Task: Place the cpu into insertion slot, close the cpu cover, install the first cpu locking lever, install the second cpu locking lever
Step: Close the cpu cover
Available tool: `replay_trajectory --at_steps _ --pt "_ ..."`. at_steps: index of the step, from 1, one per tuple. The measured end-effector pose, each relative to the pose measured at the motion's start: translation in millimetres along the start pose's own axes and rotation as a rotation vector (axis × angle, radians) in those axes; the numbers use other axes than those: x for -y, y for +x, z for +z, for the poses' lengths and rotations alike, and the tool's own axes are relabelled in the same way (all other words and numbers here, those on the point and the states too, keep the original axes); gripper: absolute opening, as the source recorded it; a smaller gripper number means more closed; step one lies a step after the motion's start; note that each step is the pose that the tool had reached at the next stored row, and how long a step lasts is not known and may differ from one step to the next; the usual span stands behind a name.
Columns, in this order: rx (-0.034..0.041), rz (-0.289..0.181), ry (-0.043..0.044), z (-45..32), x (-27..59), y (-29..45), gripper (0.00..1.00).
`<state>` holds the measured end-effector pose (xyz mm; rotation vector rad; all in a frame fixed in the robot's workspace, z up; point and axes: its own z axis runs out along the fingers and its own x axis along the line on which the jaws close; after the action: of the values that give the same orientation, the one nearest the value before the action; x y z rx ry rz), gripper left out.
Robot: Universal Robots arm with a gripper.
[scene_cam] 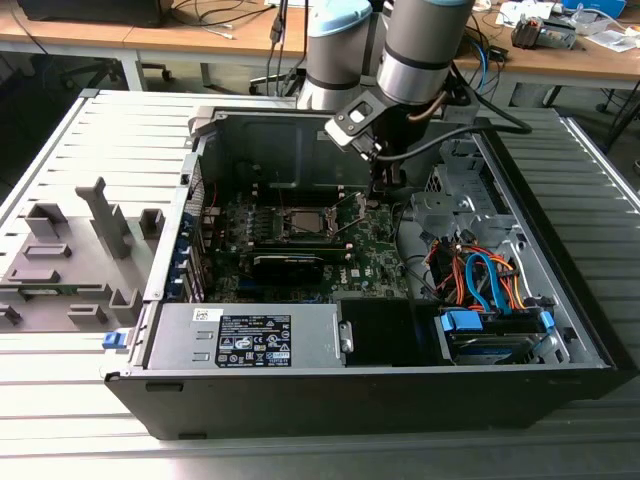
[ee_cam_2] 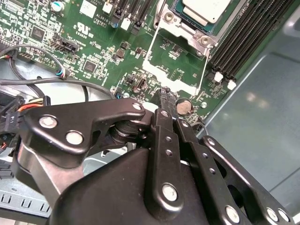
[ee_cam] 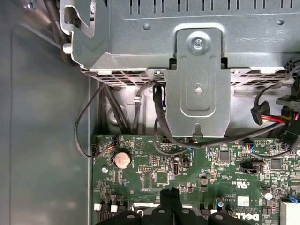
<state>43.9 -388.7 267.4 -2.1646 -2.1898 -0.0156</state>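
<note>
A slatted grey table (scene_cam: 60,140) carries an open black computer case (scene_cam: 350,400) lying on its side. The robot arm (scene_cam: 425,50) reaches down into it from the far side. Its dark fingertips can be seen over the part of the green motherboard (ee_cam_2: 93,42) towards the exterior view's right of the socket.

In the first wrist view, a grey metal drive cage (ee_cam: 199,93) with loose black cables stands beyond the board's edge. The long black memory slots (ee_cam_2: 248,33) run alongside the socket and are cut off by the picture's border.

The cpu cover (ee_cam_2: 159,73) is swung open and stands tilted up over the board, with green circuitry showing through its window. The insertion slot (ee_cam_2: 185,29) is partly cut off at the picture's edge. The cpu (ee_cam_2: 206,9) already sits inside it, silvery face up, with only one corner region in frame.

The gripper (ee_cam_2: 165,93) has its fingers (ee_cam: 166,199) drawn together, leaving at most a hairline gap. Their tips are down at the cover's free edge, the edge farthest from the cpu and well apart from the chip. I cannot tell whether they pinch that edge or only touch it. A coin cell (ee_cam_2: 183,107) sits just beside the tips.
</note>
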Motion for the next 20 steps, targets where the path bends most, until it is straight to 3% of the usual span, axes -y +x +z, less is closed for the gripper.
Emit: replay_trajectory --at_steps 8,15,20 --pt "-0.0001 0.000 0.0000 5.3 -7.0 0.4 0.11" --pt "0.0001 0.000 0.0000 15.1 -8.0 0.0 0.11" --pt "0.0014 0.000 0.0000 16.2 -5.6 -0.1 0.11"
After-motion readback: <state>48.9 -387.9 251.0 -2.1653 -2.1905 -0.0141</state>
